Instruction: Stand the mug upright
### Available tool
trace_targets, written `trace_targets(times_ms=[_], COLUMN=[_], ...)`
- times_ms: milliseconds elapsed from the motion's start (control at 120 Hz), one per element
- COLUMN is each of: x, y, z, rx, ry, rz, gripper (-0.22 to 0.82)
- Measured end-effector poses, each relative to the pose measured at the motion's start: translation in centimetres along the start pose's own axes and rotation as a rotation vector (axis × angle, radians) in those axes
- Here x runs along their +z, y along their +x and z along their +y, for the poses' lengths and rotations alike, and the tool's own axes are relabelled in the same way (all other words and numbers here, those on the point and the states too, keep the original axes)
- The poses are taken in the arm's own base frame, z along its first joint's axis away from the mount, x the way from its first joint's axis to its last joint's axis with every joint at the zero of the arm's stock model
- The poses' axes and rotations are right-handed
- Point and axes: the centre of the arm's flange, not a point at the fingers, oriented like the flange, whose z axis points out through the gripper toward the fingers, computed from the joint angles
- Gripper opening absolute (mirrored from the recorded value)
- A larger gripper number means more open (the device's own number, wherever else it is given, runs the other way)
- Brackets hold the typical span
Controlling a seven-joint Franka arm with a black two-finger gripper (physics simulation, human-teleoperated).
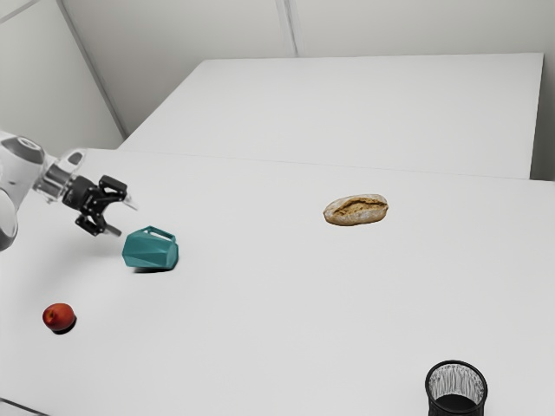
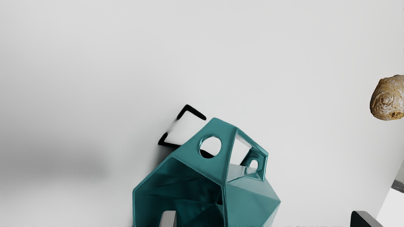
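While the arm (image 1: 19, 173) is reaching in from the exterior view's left, the gripper (image 1: 124, 217) is hovering above the tbl (image 1: 260, 329) near the mug (image 1: 152, 250), w/ jaws standing wide apart. Mug is lying on its side on the tbl, approx. just beyond the fingertips, so it's not sitting upright. Its mouth is facing the hand & its handle (image 2: 217, 126) is sticking up at an angle, w/ round holes showing thru it. Wrist cam: one finger (image 2: 169, 219) is overlapping the dark mug opening in the pic, the other (image 2: 360, 219) is showing well apart from the mug, past its outer wall. Can't tell from these pics if the 1st finger is touching the mug or is only passing in front of it. Mug's shadow is falling on the tbl beside the handle

Other objs: red fruit (image 1: 60, 315) is resting near the mug, toward the exterior view's bottom left. Bread (image 1: 355, 210) is lying well apart from the mug, toward the exterior view's right; its end is also showing in the wrist cam. Black cup (image 1: 456, 381) is standing at the exterior view's bottom right, its lower part running out of frame
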Motion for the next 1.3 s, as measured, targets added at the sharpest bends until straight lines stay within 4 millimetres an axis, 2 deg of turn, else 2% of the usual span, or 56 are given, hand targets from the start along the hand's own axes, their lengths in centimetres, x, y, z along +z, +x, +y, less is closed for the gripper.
trace_targets(times_ms=[292, 450, 500, 658, 800, 967, 1133, 1300], x=[2.9, 4.0, 4.2, 4.8, 5.3, 5.6, 5.8, 5.8], y=[-1.3, -1.3, -1.3, -1.4, -1.4, -1.4, -1.6, -2.7], z=[-1.4, -0.5, -0.3, 0.0, 0.7, 2.3, 5.0, 10.3], rx=[-0.033, -0.018, -0.015, -0.007, 0.001, 0.023, 0.059, 0.163], ry=[-0.066, -0.085, -0.088, -0.091, -0.088, -0.072, -0.017, 0.189], rz=[-0.043, -0.059, -0.063, -0.074, -0.085, -0.093, -0.111, -0.141], gripper=[0.6, 0.59, 0.52, 0.13, -0.04, -0.12, -0.15, -0.17])
